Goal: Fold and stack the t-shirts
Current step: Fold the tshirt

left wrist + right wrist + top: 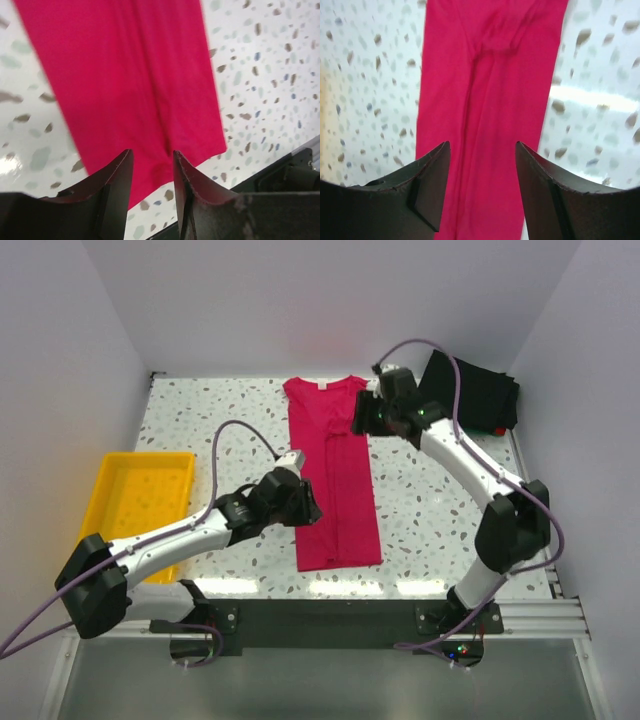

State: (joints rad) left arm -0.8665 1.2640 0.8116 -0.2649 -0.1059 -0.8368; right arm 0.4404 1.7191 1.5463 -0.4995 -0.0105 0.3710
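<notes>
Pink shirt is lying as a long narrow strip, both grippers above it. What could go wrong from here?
1. The crimson-pink cloth t-shirt shows lengthwise creases where its layers overlap; the open left gripper or open right gripper might pinch only the top layer, undoing the fold.
2. The right arm works close to the black cloth pile in the far corner and could drag it.
</notes>
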